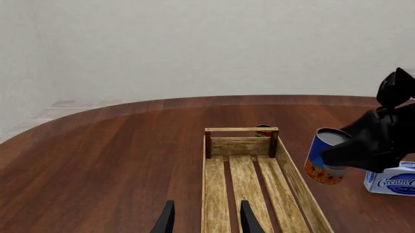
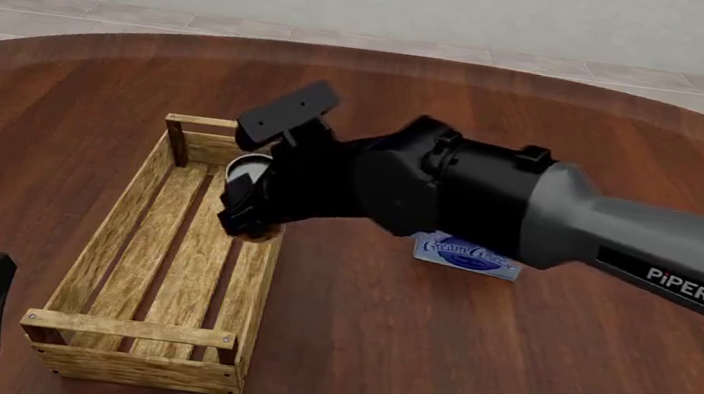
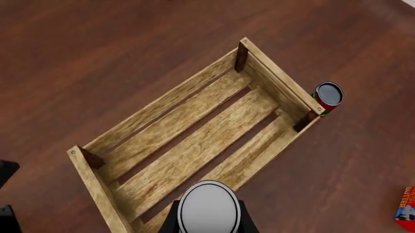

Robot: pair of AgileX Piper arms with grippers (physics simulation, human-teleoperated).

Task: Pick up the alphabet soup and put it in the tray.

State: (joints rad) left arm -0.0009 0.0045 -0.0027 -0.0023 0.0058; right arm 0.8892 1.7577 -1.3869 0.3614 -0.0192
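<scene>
Jaws of your right gripper (image 3: 209,221) clamp the alphabet soup (image 1: 326,156) by its sides, above the tray (image 3: 272,80) wall; rigid, slick, light. Left gripper (image 1: 206,219) jaws stand apart.

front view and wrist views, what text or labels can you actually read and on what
"PiPER": white letters on the right arm's grey link, front view.
"Cream C...": blue script on the white carton, cut off by the frame edge; smaller print below it too blurred to read.
Alphabet soup: label shows colours only, no legible words.
Red-labelled can behind the tray: too small to read.
</scene>
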